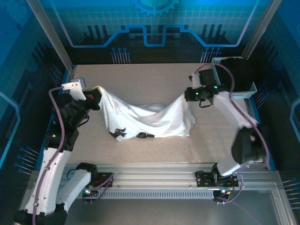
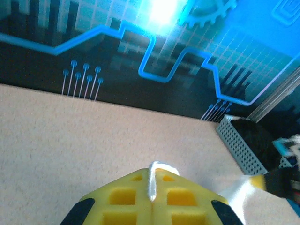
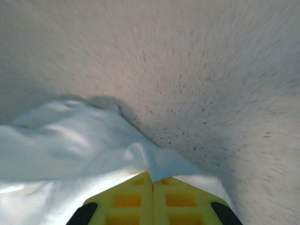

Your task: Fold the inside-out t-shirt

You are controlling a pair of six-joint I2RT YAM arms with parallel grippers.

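Across the middle of the top view, the shirt (image 1: 145, 119) hangs like a hammock between the two grippers. The left gripper (image 1: 95, 99), at centre left of the frame, pinches its upper left corner. The right gripper (image 1: 189, 95), at centre right, pinches its upper right corner. Between them the white cloth sags, and its lower edge lies on the table (image 1: 140, 77). Two small dark marks show along that edge, just below the frame's centre.

At the bottom of the left wrist view, the left gripper (image 2: 152, 174) has its yellow fingers (image 2: 126, 197) pressed together. A thin white fold of the shirt (image 2: 158, 166) is caught in the seam between them, and more of the cloth shows bright in the lower right corner. A grey perforated bin (image 2: 239, 145) stands at the right edge with something dark in it; I cannot tell what it is.

At the bottom of the right wrist view, the right gripper (image 3: 153, 180) is likewise clamped, its fingers (image 3: 126, 201) meeting with no gap. The shirt (image 3: 65, 150) spreads from the tips across the left half of the frame, over the speckled table (image 3: 211, 70). That view is blurred.
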